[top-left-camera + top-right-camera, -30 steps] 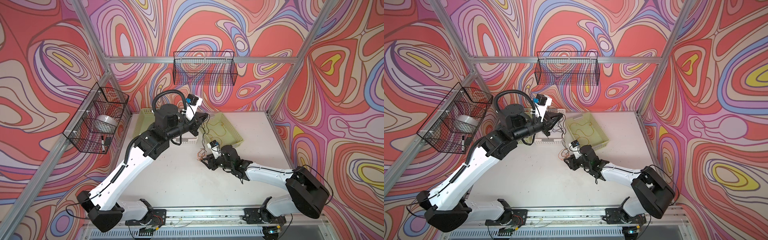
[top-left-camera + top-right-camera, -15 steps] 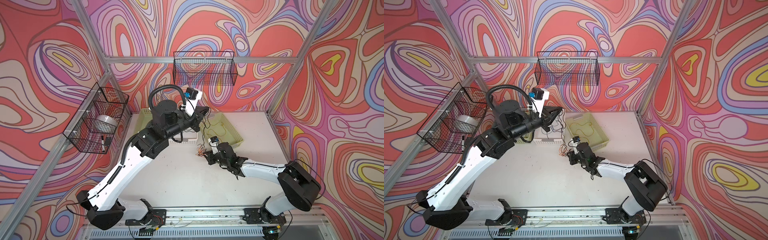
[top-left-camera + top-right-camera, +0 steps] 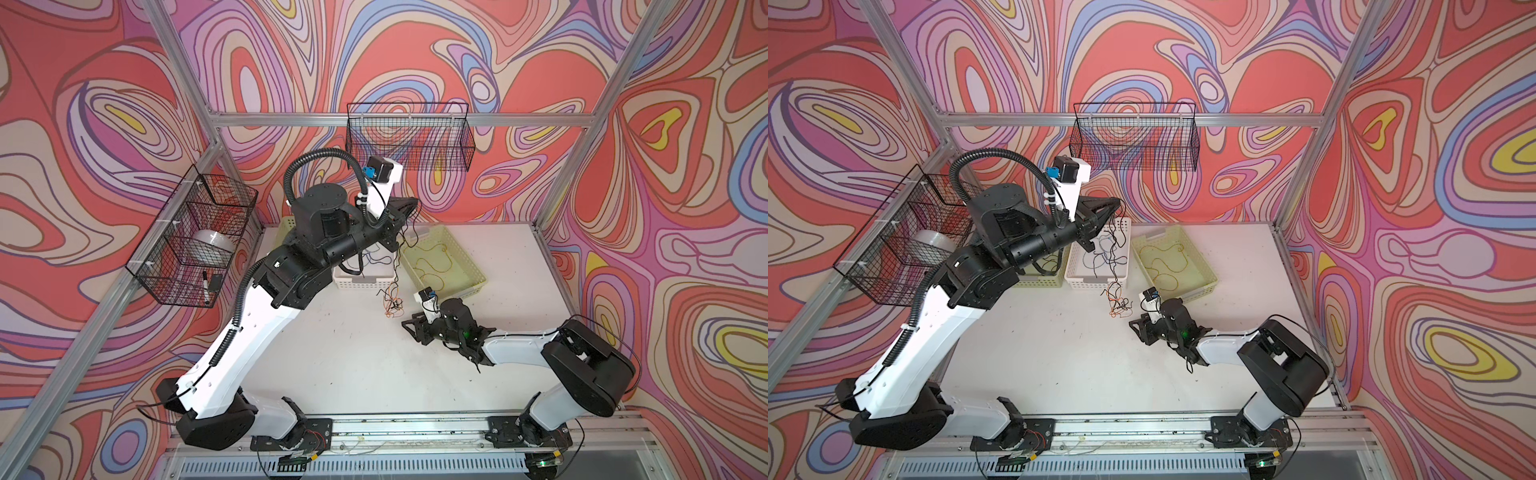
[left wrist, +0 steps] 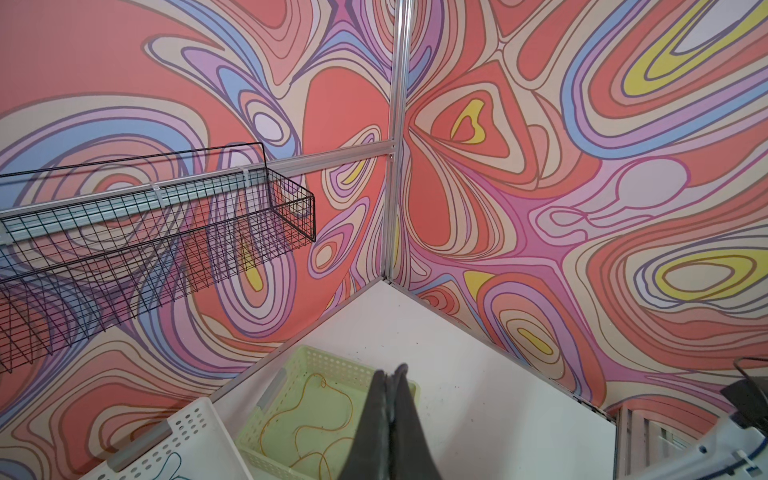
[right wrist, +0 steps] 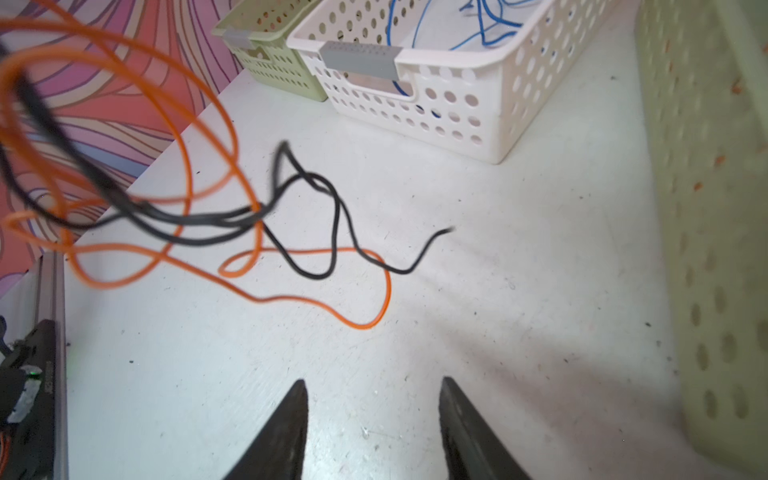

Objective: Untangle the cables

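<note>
In both top views, a dark strand of the cables (image 3: 392, 304) is pinched by the raised left gripper (image 3: 412, 203), the tangle hanging over the table (image 3: 353, 353) beside the low right gripper (image 3: 409, 329). In the left wrist view, pressed-together fingers (image 4: 376, 415) are seen above the green basket (image 4: 332, 365). In the right wrist view, spread, empty fingers (image 5: 286, 428) are seen near the tangle.

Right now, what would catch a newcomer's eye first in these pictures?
The left tool, raised high, is shut on a dark cable that hangs down to an orange-and-dark tangle above the table before the white basket. The right tool lies open, low beside it.
</note>
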